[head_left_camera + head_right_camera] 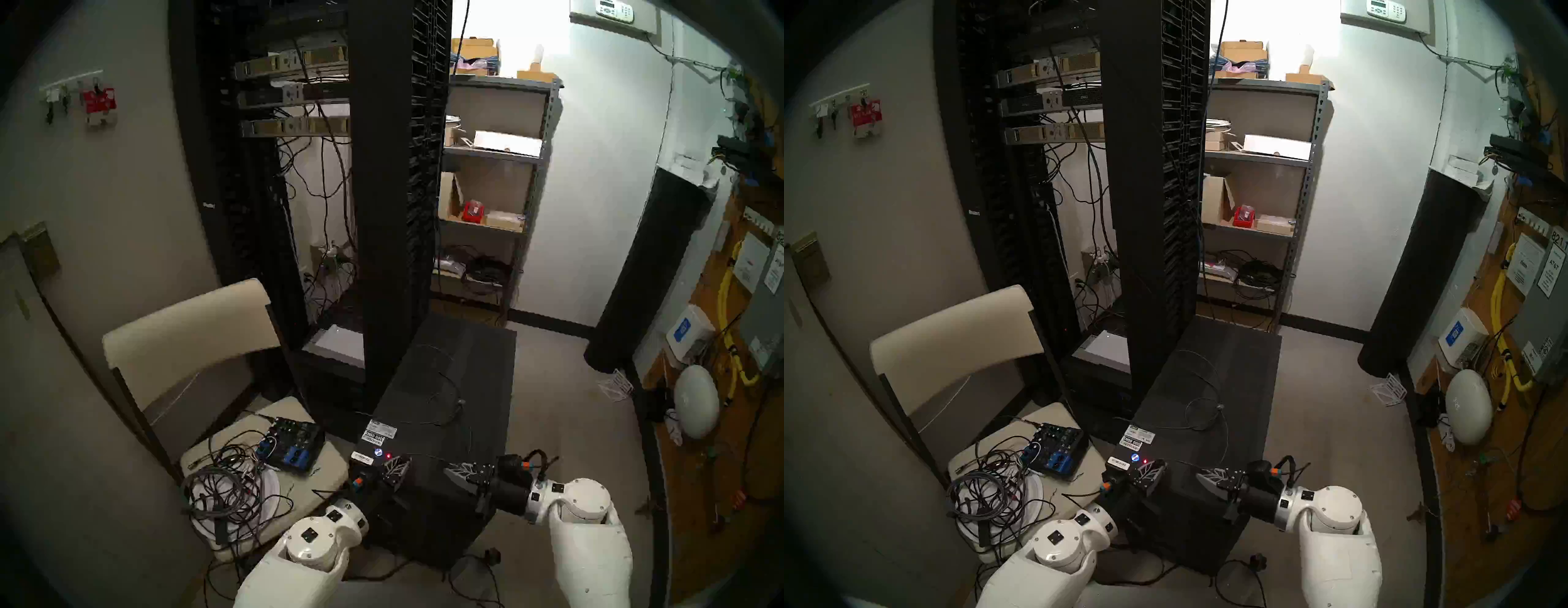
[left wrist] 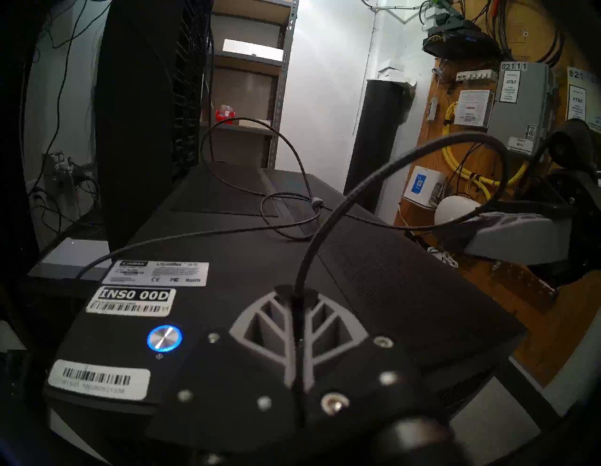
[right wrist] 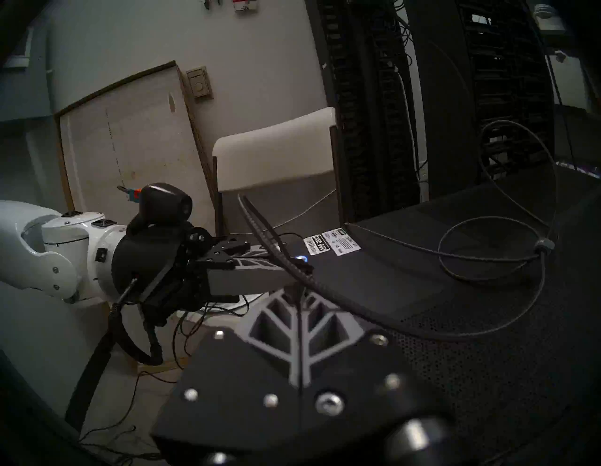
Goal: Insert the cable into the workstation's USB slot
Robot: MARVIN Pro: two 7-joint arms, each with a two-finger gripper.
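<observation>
The black workstation (image 1: 466,382) stands in front of me with its top face up, showing white stickers and a blue-lit button (image 2: 164,338). The thin dark cable (image 2: 357,185) lies in loops on that top, a small grey clip (image 3: 544,244) on it. My left gripper (image 1: 399,460) is shut on the cable just right of the button, and the wire rises from its fingertips (image 2: 286,302). My right gripper (image 1: 450,470) is shut on the cable a short way to the right, pointing at the left one. The USB slot is hidden under the left gripper.
A tall black server rack (image 1: 382,170) rises just behind the workstation. To its left, a beige chair (image 1: 186,331) holds a heap of cords (image 1: 229,488) and a small mixer (image 1: 292,446). Metal shelves (image 1: 492,191) and a black column (image 1: 649,276) stand at the back right.
</observation>
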